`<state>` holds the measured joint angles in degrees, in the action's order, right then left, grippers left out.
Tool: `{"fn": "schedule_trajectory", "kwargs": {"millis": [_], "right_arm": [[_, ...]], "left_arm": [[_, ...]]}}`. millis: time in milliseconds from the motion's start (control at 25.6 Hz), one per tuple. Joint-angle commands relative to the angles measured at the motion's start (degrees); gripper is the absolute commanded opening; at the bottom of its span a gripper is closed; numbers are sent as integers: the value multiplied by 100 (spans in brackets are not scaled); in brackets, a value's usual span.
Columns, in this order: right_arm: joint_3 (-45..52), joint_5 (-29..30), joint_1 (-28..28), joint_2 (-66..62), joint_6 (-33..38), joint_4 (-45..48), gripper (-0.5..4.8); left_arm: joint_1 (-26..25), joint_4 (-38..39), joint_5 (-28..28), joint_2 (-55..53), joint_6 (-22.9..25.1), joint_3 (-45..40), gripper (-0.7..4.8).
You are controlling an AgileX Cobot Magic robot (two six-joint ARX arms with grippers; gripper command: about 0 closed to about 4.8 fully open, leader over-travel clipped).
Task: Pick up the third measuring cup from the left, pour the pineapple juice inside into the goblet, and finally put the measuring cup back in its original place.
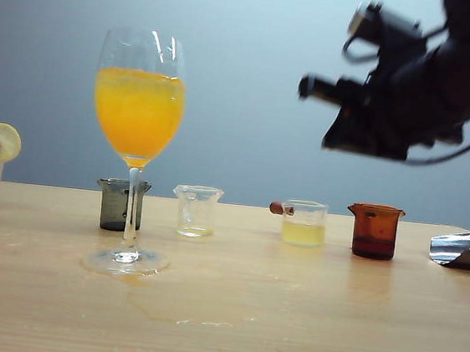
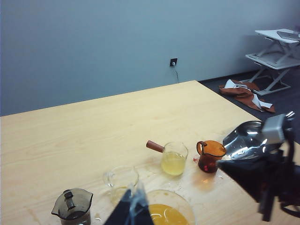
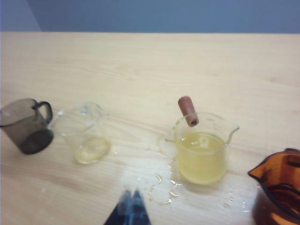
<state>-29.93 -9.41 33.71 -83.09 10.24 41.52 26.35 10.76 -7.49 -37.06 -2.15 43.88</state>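
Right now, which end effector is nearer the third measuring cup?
Right. The right end effector hangs above the third measuring cup; the left end effector is over the goblet.

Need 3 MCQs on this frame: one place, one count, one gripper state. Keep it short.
1. The goblet stands in front of which cup?
A. grey cup
B. amber cup
C. third measuring cup

2. How many small cups stand in the row on the table?
A. two
B. four
C. six

3. The right gripper is:
A. shut on the goblet
B. shut, empty, above the table
C. wide open

Answers: 1 A, the stem overlaps the grey cup in the exterior view. 2 B, grey, clear, handled, amber. 3 B, fingertips meet with nothing between in the right wrist view.
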Motion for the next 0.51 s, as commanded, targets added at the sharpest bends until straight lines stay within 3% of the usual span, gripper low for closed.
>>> {"fn": "schedule_trajectory", "kwargs": {"millis": [39, 117, 235, 274, 509], "right_arm": [[-33, -15, 7, -758, 26, 802, -5], [-35, -28, 7, -1029, 24, 964, -3], [-44, -396, 7, -1517, 28, 1167, 123], [-46, -479, 7, -1644, 28, 1270, 192], [-356, -503, 4, -2135, 24, 1427, 393]], "left_arm": [[-2, 46, -28, -13, 24, 28, -5], [-2, 85, -57, -11, 24, 28, -5], [-2, 256, -177, -11, 24, 26, -5], [-2, 326, -177, -11, 24, 26, -5], [-2, 699, -177, -13, 24, 26, -5]]}}
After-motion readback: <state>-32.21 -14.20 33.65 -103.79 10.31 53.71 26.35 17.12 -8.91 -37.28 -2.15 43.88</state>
